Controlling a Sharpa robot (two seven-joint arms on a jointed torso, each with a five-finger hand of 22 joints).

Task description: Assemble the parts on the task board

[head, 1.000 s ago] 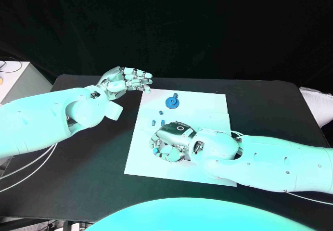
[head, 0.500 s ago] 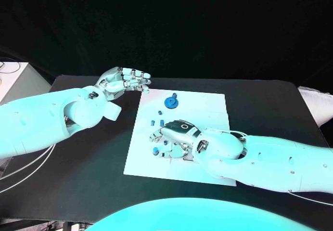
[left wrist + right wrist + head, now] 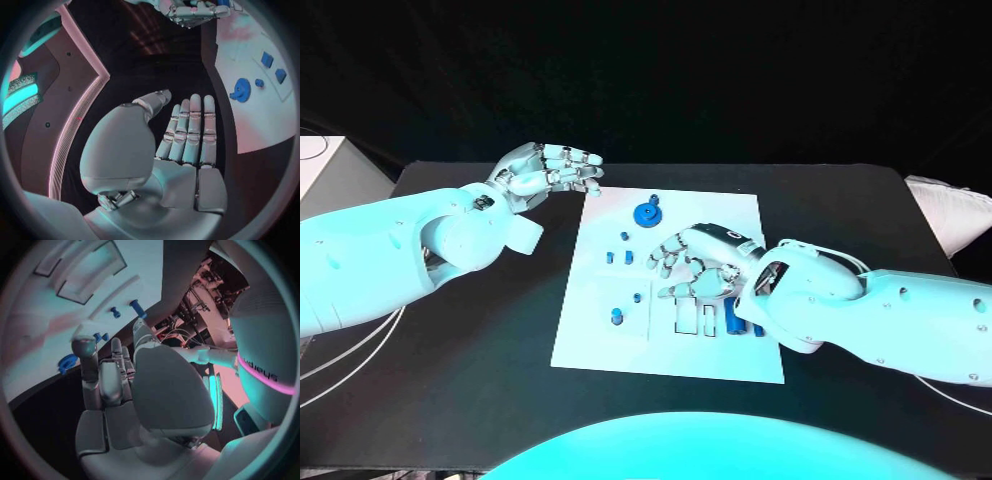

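The white task board [image 3: 733,215] lies in the middle of the black table. A round blue part [image 3: 648,212] sits near its far edge, with several small blue pieces [image 3: 609,256] below it and a blue peg [image 3: 616,318] near the left edge. Two blue pieces [image 3: 711,322] lie beside the recessed slots. My right hand [image 3: 697,265] hovers over the board's middle, fingers spread and empty. My left hand [image 3: 548,170] hangs off the board's far left corner, holding nothing; the left wrist view shows its fingers [image 3: 190,125] straight and side by side, with the round part [image 3: 240,90] beyond them.
Black table top [image 3: 473,350] surrounds the board on every side. A pale box [image 3: 322,165] stands past the table's left edge. The right wrist view shows the board's rectangular recesses [image 3: 87,270] and two blue pegs [image 3: 137,308].
My right hand has moved from the board's left side toward its middle and spread its fingers, uncovering the slots and blue pieces. The left hand has barely moved.
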